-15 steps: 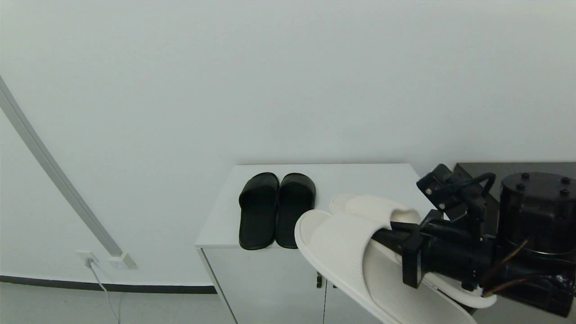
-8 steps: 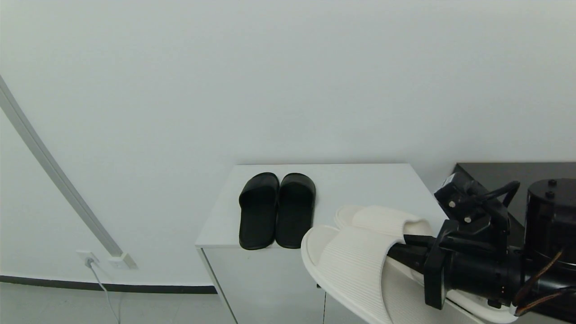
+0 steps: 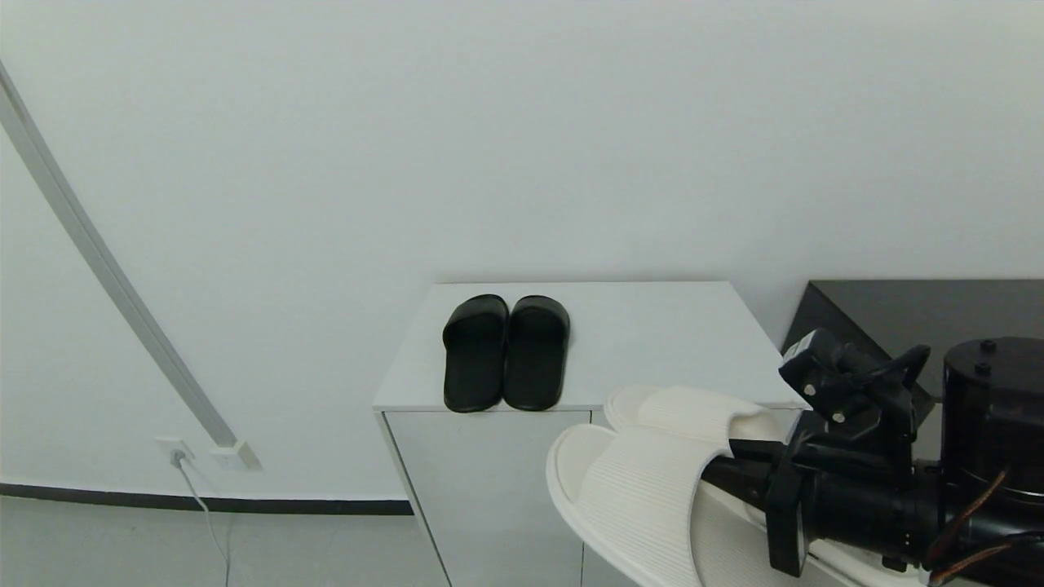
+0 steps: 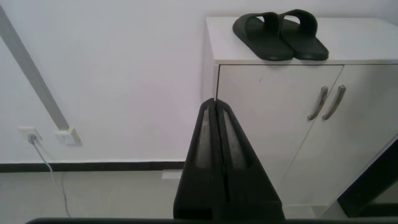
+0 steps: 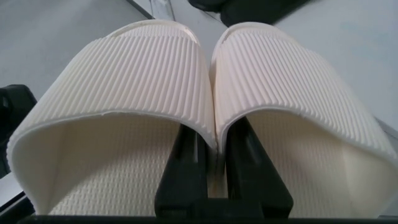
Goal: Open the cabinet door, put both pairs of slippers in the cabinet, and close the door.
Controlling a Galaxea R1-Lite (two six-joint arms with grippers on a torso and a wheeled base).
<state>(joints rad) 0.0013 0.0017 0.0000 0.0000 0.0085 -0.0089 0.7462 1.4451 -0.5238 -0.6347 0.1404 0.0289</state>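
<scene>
Head camera: high, facing forward and down over the top and front of the cabinet (image 3: 652, 342) by the wall. Left wrist camera: lower, looking along the left gripper (image 4: 216, 106) at the cabinet's front corner; both views catch the black slippers (image 3: 506, 352) on top. Right wrist camera: very close behind the white slippers (image 5: 205, 106), which the head view shows at lower right

Bright, soft light falls evenly across the wall (image 3: 522, 122). The black slippers (image 3: 506, 352) cast faint shadows on the cabinet (image 3: 652, 334) top, and its front is dimmer. The wall strip (image 3: 183, 379) bows near the head view's left edge. The white slippers (image 5: 143, 93) are shaded inside.
</scene>
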